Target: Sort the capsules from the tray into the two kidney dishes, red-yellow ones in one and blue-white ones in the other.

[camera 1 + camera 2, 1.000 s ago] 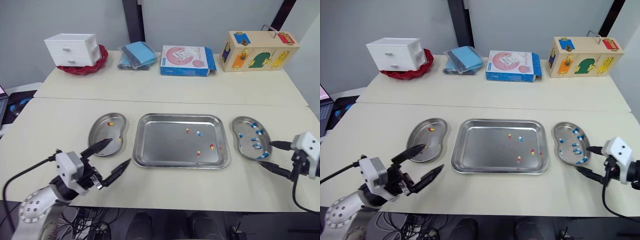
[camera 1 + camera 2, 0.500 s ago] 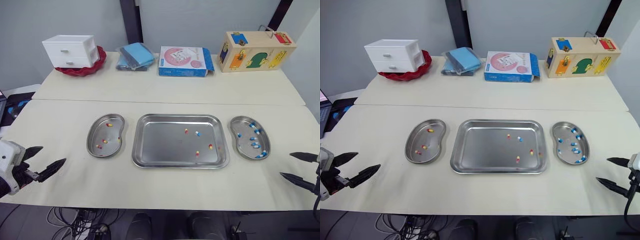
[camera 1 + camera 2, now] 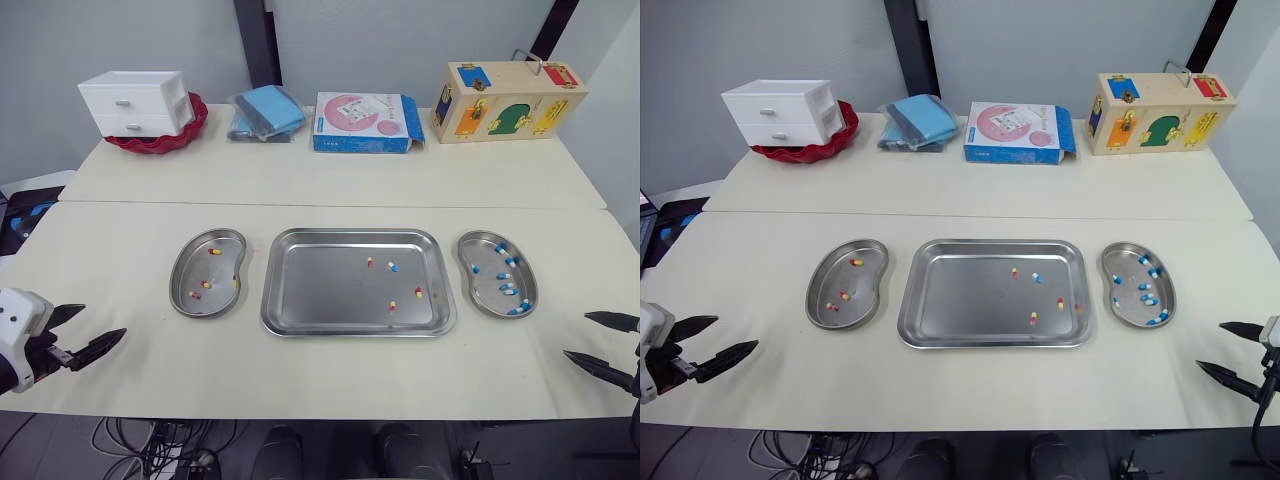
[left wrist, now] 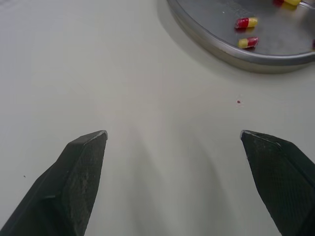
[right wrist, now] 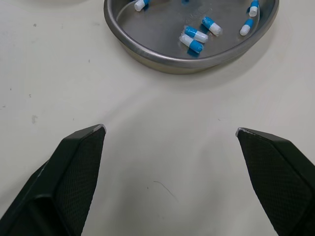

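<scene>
– Left gripper (image 3: 103,322), condition?
– Its two black fingers are spread wide with nothing between them, over bare tabletop at the near left edge. The left wrist view shows a dish rim ahead of the fingertips, clear of them.
– Right gripper (image 3: 577,334)?
– Likewise spread and empty, at the near right edge. The right wrist view shows the other dish ahead, with no contact.
– Surfaces, largest first.
– Long cream-coloured table (image 3: 330,180). On its near half sits the rectangular stainless-steel tray (image 3: 310,290), lying flat. Two kidney-shaped steel dishes flank it, one just beside each short side: left kidney dish (image 3: 190,268) and right kidney dish (image 3: 484,297).
– Contents?
– In the tray I can make out three loose red-and-yellow capsules (image 3: 369,262) and one loose blue-and-white capsule (image 3: 393,267), all in its right half. One red-and-yellow lies just beside the blue-and-white, and the other two lie nearer the robot. The left kidney dish holds a few sorted red-and-yellow capsules (image 3: 214,251). The right kidney dish holds several sorted blue-and-white capsules (image 3: 508,289).
</scene>
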### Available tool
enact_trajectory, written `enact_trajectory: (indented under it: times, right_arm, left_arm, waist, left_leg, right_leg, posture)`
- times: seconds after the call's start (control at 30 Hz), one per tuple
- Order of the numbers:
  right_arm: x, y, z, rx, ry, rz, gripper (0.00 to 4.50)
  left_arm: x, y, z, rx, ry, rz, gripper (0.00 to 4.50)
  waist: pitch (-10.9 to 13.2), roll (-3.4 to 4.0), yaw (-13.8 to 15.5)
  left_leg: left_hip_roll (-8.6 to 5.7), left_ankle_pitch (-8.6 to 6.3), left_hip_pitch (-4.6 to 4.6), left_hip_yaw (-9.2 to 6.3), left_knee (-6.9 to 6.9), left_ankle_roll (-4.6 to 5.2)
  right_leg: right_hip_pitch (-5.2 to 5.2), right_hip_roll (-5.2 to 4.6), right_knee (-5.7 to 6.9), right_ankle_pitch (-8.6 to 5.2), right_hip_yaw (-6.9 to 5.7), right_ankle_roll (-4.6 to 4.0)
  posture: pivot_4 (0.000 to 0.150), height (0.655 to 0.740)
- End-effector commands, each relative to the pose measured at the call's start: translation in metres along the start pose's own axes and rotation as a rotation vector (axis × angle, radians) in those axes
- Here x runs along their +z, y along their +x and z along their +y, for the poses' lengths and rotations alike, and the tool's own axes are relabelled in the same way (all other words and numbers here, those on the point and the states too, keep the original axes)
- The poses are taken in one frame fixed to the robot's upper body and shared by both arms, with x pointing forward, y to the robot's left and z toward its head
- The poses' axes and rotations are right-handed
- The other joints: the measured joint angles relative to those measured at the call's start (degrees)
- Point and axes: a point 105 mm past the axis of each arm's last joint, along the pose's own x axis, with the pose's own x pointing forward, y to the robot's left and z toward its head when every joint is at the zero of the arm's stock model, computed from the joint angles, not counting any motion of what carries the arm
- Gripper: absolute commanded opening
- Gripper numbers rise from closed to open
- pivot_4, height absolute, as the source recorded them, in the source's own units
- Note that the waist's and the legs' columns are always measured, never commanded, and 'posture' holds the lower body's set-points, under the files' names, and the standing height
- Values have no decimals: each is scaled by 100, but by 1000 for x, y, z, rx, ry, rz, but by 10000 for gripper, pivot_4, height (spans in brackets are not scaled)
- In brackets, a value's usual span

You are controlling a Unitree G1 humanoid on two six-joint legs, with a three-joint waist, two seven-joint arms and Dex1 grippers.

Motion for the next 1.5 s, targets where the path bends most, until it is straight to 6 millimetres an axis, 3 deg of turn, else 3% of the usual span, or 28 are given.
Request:
enact_trajectory:
  times: [0.03,0.2,0.37,0.5,0.77,1.07,1.23,1.5]
  right_arm:
    - [12,-5,4,-26,-17,-82,44910]
    - [21,7,29,33,5,-155,44910]
    - [45,23,66,86,50,-318,44910]
    - [65,24,87,14,94,-535,44910]
    - [69,35,120,102,90,-570,44910]
    - [74,51,135,131,61,-611,44910]
    - [74,56,139,110,66,-614,44910]
    - [74,55,142,83,73,-611,44910]
  left_arm:
    - [9,-1,8,3,66,0,45000]
    - [20,8,3,-61,87,19,45000]
    - [50,25,-15,-147,137,-16,45000]
    - [74,37,-44,-268,186,-17,45000]
    - [113,65,-94,-491,294,-98,45000]
    - [150,108,-150,-729,407,-185,45000]
    - [168,150,-181,-795,503,-236,45000]
    - [187,193,-217,-872,516,-257,45000]
  waist:
    - [0,0,7]
    - [0,1,9]
    - [0,1,21]
    - [0,1,23]
    - [5,10,37]
    - [5,10,101]
    - [2,9,157]
    - [3,9,139]
  left_leg:
    - [0,0,0,-1,-1,0]
    - [0,0,-2,-1,0,0]
    - [1,0,-4,-9,0,0]
    - [1,0,-9,-14,0,-1]
    - [1,1,-4,-14,2,-1]
    - [-1,1,-6,-18,11,-1]
    - [-3,1,-6,-19,16,-1]
    - [-7,1,-10,-22,18,-1]
  right_leg:
    - [0,0,0,0,0,0]
    - [0,0,1,0,-1,0]
    - [1,1,5,0,-6,0]
    - [1,1,4,0,-11,0]
    - [0,2,15,0,-11,0]
    - [0,6,18,0,-13,-1]
    - [2,7,21,0,-13,-1]
    - [1,6,21,1,-14,0]
  posture:
    - [1500,7400]
    - [1500,7400]
    - [1500,7400]
    - [1500,7400]
    - [1500,7400]
    - [1500,7400]
    - [1500,7400]
    - [1500,7400]
